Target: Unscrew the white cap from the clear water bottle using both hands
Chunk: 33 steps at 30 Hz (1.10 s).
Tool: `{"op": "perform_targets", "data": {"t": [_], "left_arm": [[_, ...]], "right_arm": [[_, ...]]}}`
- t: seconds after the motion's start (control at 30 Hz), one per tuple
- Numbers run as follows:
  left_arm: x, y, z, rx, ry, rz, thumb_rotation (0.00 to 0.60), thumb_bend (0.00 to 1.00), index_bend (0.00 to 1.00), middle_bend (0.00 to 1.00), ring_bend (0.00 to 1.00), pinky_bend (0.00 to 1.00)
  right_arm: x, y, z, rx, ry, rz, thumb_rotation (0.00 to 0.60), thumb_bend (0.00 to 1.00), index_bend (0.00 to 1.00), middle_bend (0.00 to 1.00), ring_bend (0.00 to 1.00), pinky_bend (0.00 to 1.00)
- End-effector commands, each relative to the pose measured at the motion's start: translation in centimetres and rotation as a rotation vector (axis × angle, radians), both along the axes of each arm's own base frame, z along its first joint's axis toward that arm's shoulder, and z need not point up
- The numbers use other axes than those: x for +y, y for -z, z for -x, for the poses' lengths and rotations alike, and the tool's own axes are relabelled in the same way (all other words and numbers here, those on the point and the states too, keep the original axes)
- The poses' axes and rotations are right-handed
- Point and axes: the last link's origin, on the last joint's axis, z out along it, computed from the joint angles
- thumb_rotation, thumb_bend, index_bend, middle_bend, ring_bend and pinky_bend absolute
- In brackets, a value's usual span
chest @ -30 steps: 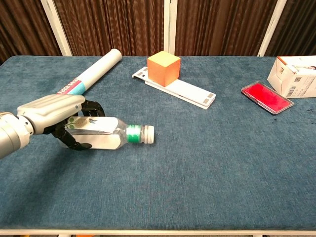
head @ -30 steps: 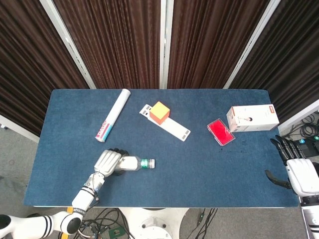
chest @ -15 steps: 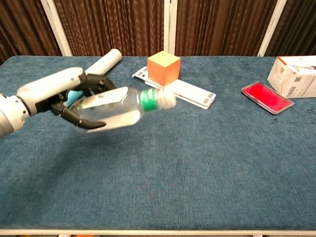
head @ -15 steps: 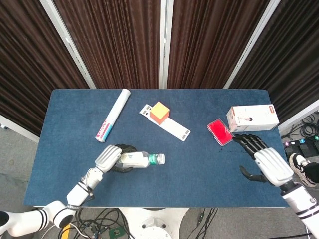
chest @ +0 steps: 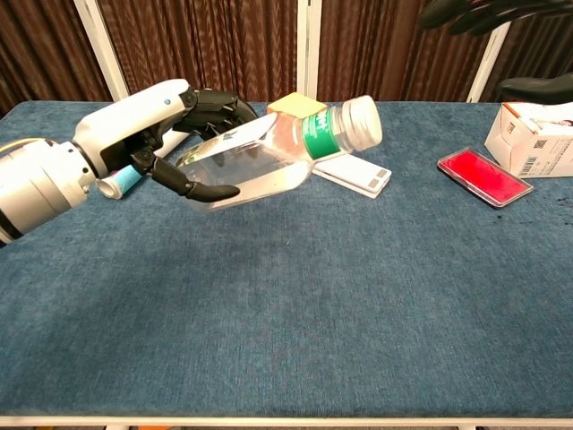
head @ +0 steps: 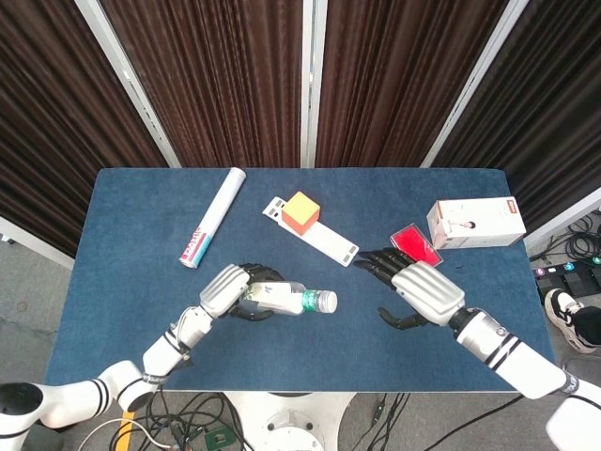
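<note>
My left hand (head: 237, 290) (chest: 170, 125) grips the clear water bottle (head: 286, 299) (chest: 269, 157) around its body and holds it up off the blue table (head: 131, 254), lying sideways. Its white cap (head: 328, 302) (chest: 363, 120), behind a green neck band, points toward my right side. My right hand (head: 413, 289) hangs open above the table, a short gap right of the cap, touching nothing. In the chest view only dark fingertips (chest: 474, 12) of that hand show at the top right.
An orange cube (head: 300, 212) sits on a white strip (head: 331, 243) at the table's middle back. A white tube (head: 212, 229) lies back left. A red flat case (head: 415, 247) and a white box (head: 476, 223) lie back right.
My left hand has lifted the bottle off the table and carried it toward the centre. My right hand has swung in from the right edge to just beside the cap.
</note>
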Motion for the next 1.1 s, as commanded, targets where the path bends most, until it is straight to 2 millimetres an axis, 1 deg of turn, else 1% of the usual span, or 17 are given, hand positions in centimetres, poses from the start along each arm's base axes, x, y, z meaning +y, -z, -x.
{"op": "perform_targets", "data": {"t": [0.03,0.13,0.27,0.4,0.47,0.6,0.8,1.1], "left_arm": [[0.2,-0.3,-0.7,-0.024,-0.035,0.015,0.6,0.48,0.45,0.45,0.38,0.43],[0.2,-0.5,-0.9,-0.035,-0.053,0.017,0.6,0.48,0.45,0.45,0.38,0.43],[0.2,-0.6,-0.8,-0.047,-0.077,0.026,0.6,0.48,0.45,0.45,0.38,0.43],[0.2,-0.6,-0.9,-0.053,-0.084,0.038,0.6,0.48,0.45,0.45,0.38,0.43],[0.2,-0.5,-1.0,-0.053,-0.086,0.038,0.6,0.48,0.45,0.45,0.38,0.43],[0.2,-0.5,-1.0,-0.051,-0.089,0.037,0.6,0.48,0.45,0.45,0.38,0.43],[0.1,-0.5,-1.1,-0.053,-0.09,0.032,0.6,0.48,0.45,0.45,0.38,0.43],[-0.3,-0.6,-1.7,-0.048,-0.068,0.019,0.6,0.48,0.45,0.45,0.38,0.43]], "right_arm": [[-0.3,1.0,-0.8,0.002,-0.006,-0.029,0.485,0.4,0.04,0.0,0.0,0.0],[-0.2,1.1,-1.1,-0.005,-0.01,-0.032,0.481,0.4,0.04,0.0,0.0,0.0],[-0.1,0.9,-0.9,-0.007,-0.006,-0.026,0.482,0.4,0.06,0.0,0.0,0.0],[-0.1,1.1,-0.9,-0.003,-0.002,-0.04,0.481,0.41,0.09,0.0,0.0,0.0],[-0.2,1.3,-1.1,0.002,-0.006,-0.045,0.481,0.42,0.12,0.0,0.0,0.0],[-0.3,1.3,-1.5,0.009,-0.016,-0.044,0.483,0.42,0.14,0.0,0.0,0.0],[-0.5,1.3,-1.7,0.009,-0.011,-0.039,0.482,0.42,0.14,0.0,0.0,0.0],[-0.6,2.1,-2.2,0.024,-0.016,-0.065,0.48,0.42,0.14,0.0,0.0,0.0]]}}
